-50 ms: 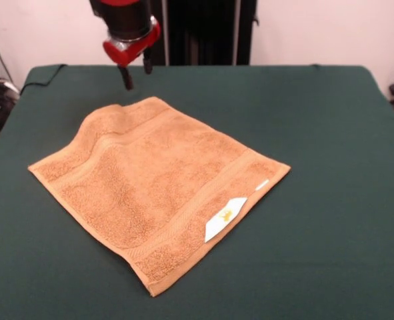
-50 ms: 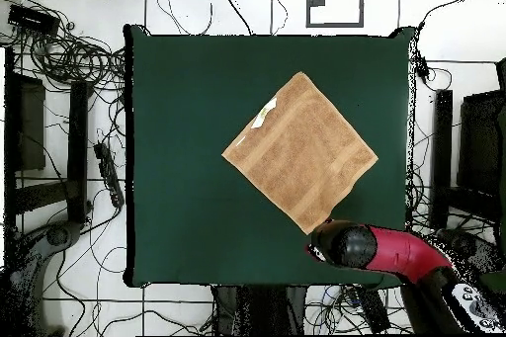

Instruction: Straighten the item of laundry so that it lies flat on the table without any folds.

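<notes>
The item of laundry (image 1: 160, 187) is an orange-tan towel spread as a diamond on the green table (image 1: 317, 133). A white label (image 1: 225, 217) sits on its near right edge. Its far left corner (image 1: 100, 120) looks slightly rumpled and raised; the rest lies nearly flat. My gripper (image 1: 137, 72) hangs open above the table just beyond that far corner, clear of the cloth, with nothing between its fingers. In the overhead view the towel (image 2: 299, 152) lies right of the table's (image 2: 188, 155) centre, and the arm's red and black end (image 2: 351, 246) covers the gripper beside the towel's lower corner.
Green cloth surrounds the towel on all sides, widest to the towel's left in the overhead view. Cables (image 2: 69, 56) and stands crowd the floor around the table. A black cord (image 1: 40, 80) drapes over the far left corner.
</notes>
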You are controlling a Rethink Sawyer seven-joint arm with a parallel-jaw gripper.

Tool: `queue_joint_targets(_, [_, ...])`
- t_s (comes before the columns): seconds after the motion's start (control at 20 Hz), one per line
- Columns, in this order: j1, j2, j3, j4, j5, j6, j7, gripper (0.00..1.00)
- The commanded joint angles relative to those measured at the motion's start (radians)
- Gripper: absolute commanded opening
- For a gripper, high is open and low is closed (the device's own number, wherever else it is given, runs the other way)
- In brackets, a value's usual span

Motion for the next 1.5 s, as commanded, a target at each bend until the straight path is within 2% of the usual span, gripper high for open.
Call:
queue_joint_targets(0.05, [0.071,-0.016,-0.037,-0.127,0.107,0.078,0.3,1.0])
queue_joint_targets(0.6, [0.095,-0.027,-0.078,-0.204,0.154,0.192,0.265,1.0])
queue_joint_targets(1.0, [0.088,0.011,-0.103,-0.234,0.199,0.14,0.311,1.0])
queue_joint_targets(1.5, [0.084,0.098,-0.165,-0.352,0.289,0.137,0.373,1.0])
